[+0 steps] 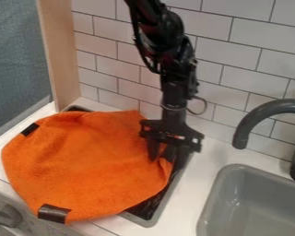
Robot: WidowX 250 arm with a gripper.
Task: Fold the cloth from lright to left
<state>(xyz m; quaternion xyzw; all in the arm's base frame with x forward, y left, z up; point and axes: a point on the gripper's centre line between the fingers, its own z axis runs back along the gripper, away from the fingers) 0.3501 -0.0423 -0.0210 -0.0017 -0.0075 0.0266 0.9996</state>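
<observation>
1. The orange cloth (82, 161) lies spread, slightly rumpled, beside the sink (237, 168), covering most of a dark stove top set in the counter (193, 198).
2. The gripper (163, 157) is at the cloth's sink-side edge, its fingers spread apart rather than pinched together.
3. The cloth looks light, soft and floppy, with a fuzzy surface that should grip well; nothing about it seems fragile.
4. A sensible hold is that sink-side edge, pinched just inside the hem, then lifted and carried away from the sink.
5. The stove top's raised rim towards the sink could catch a fingertip on a low approach.
6. The tiled wall (236, 60) rises behind, so the fold needs height; the cloth's edge farthest from the sink offers a flat landing.
</observation>
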